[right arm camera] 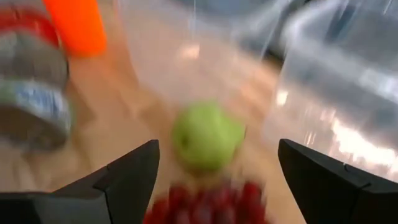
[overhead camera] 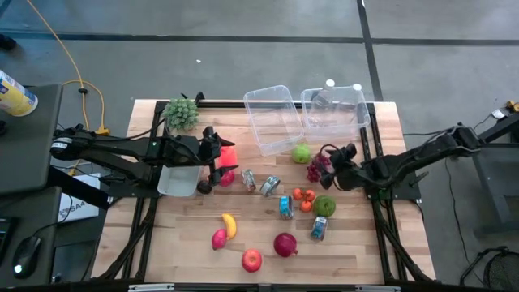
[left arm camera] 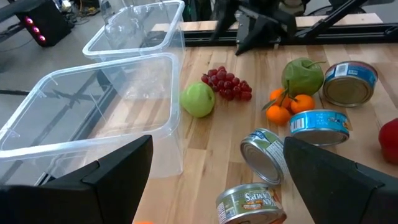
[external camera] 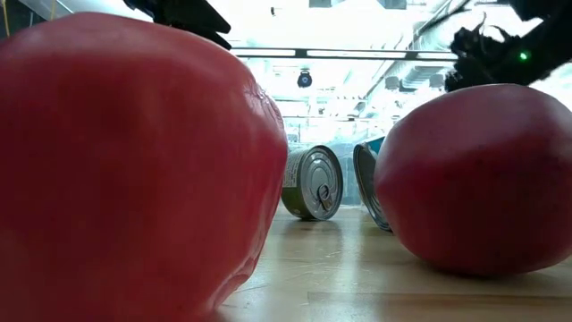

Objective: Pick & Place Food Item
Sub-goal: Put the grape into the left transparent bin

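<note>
Purple grapes [overhead camera: 317,169] lie on the wooden table [overhead camera: 357,243] directly under your right gripper [overhead camera: 331,161], fingers spread and empty; your left gripper [overhead camera: 217,156] waits open near the clear bins [overhead camera: 274,118].

A robotics lab or workshop is indicated — a wooden table [overhead camera: 349,251] is set on a grey concrete floor [overhead camera: 243,69], with a yellow cable [overhead camera: 61,45] trailed across it, and a mouse [overhead camera: 24,255] is seen on a side desk.

Grey concrete floor [overhead camera: 243,65], wooden table [overhead camera: 357,243]
</note>
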Tool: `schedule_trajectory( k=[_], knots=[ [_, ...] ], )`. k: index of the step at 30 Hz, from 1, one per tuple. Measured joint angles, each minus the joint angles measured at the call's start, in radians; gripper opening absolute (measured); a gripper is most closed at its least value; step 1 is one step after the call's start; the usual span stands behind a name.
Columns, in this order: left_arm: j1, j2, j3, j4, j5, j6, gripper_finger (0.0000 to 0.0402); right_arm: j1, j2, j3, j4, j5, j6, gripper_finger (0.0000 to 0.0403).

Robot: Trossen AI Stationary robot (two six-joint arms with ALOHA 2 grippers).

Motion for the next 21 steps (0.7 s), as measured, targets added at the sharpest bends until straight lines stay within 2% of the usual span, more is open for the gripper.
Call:
schedule_trajectory(
  k=[3,8,12,21],
  knots=[
    [0.000,0.013,0.000,0.000,0.000,-0.026,0.0351,-0.028,0.010,0.000,-0.073,-0.107,0.090,0.0316],
    [0.000,0.064,0.000,0.000,0.000,-0.057,0.0351,-0.079,0.065,0.000,-0.087,-0.158,0.116,0.0316],
    [0.000,0.105,0.000,0.000,0.000,-0.063,0.0351,-0.120,0.132,0.000,-0.085,-0.239,0.115,0.0316],
    [0.000,0.117,0.000,0.000,0.000,-0.063,0.0351,-0.194,0.305,0.000,0.065,-0.261,0.060,0.0316]
  ],
)
